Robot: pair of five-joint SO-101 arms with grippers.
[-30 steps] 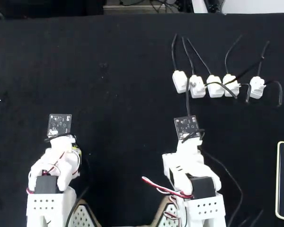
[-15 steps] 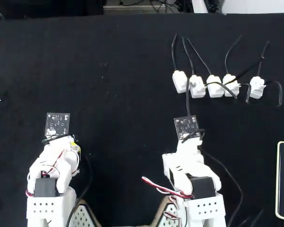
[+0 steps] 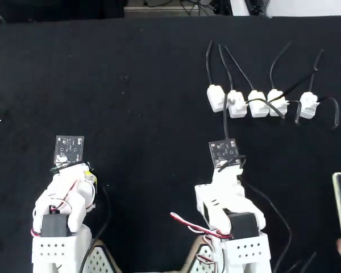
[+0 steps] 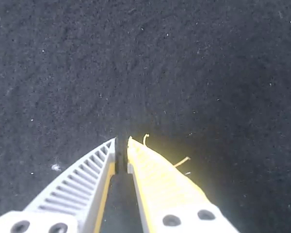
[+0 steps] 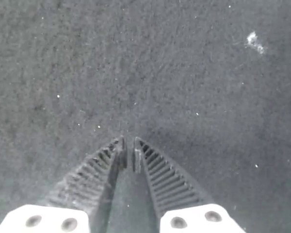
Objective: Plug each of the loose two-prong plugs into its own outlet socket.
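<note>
While left tool (image 4: 122, 141), right tool (image 5: 128, 141) rest pressed together, black tabletop (image 3: 131, 68) shows lint specks (image 5: 253, 41).

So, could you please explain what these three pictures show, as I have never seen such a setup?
These are two robot arms, the left arm and the right arm, seen from above in the overhead picture. The other two pictures come from cameras on their wrists, looking along each pincer. On the black table lies a row of five white plug pieces with black cords, ahead of the right arm. The left pincer and the right pincer are closed and hold nothing.
</note>
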